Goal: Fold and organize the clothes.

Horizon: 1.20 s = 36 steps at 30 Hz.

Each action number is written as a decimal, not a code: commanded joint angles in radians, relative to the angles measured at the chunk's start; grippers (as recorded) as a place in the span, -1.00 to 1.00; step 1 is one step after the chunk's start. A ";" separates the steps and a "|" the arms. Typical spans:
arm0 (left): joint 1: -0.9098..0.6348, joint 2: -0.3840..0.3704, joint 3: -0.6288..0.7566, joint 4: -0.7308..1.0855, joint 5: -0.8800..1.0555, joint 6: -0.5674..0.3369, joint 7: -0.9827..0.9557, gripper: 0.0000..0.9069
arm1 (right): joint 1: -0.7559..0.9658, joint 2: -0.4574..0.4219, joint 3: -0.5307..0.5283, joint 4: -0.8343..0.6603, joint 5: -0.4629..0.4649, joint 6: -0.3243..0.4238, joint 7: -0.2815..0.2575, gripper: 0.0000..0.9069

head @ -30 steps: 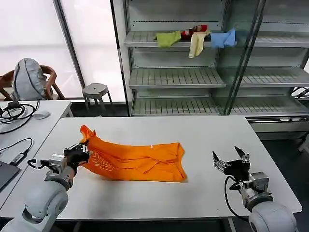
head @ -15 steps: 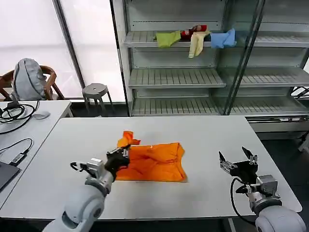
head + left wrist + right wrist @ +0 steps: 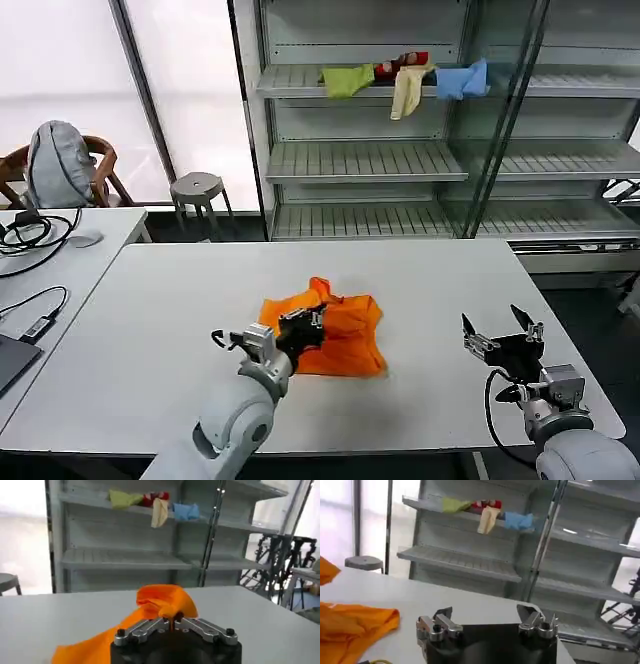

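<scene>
Head view: a bright orange short-sleeved T-shirt of soft fabric (image 3: 335, 335) is seen bunched up near the middle of the big white bench (image 3: 150, 320), with one part pulled over onto the rest.
Left gripper: the left gripper (image 3: 302, 329) is moving over the middle of the shirt, fingers pinched tight on a fold of the orange cloth, which is lifted up a bit off the bench.
Left wrist view: same story, the left gripper (image 3: 174, 620) is clamped on the shirt (image 3: 160, 601) and a puffy hump of orange is bunched up just past the fingertips, with more fabric trailing off to one side.
Right gripper: the right gripper (image 3: 502, 335) is held off by the bench's right side, well apart from the shirt, fingers spread wide and nothing between them.
Right wrist view: the right gripper (image 3: 490, 623) is shown wide open over bare bench, and the shirt's edge (image 3: 355, 630) can be made out off at the side, lying flat-ish.
Lettering: can't really be told from this angle, so it's left alone.
Background: a grey metal shelving rack (image 3: 370, 160) is stood behind the bench, with small green, cream, red and blue cloths (image 3: 405, 78) draped along its upper shelf.
</scene>
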 commanded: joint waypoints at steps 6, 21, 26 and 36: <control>-0.083 -0.053 0.044 0.109 -0.059 -0.003 -0.066 -0.96 | 0.000 0.006 -0.006 -0.006 -0.005 0.000 -0.001 1.00; -0.086 -0.067 0.059 0.132 -0.052 -0.035 -0.017 1.00 | 0.007 -0.002 -0.011 -0.009 -0.003 0.000 -0.002 1.00; -0.085 -0.087 0.061 0.121 -0.097 -0.119 0.037 1.00 | 0.012 -0.003 -0.016 -0.012 -0.003 0.000 -0.002 1.00; -0.069 -0.054 -0.051 0.032 -0.097 -0.166 0.092 1.00 | 0.028 0.001 -0.028 -0.020 -0.004 0.000 -0.004 1.00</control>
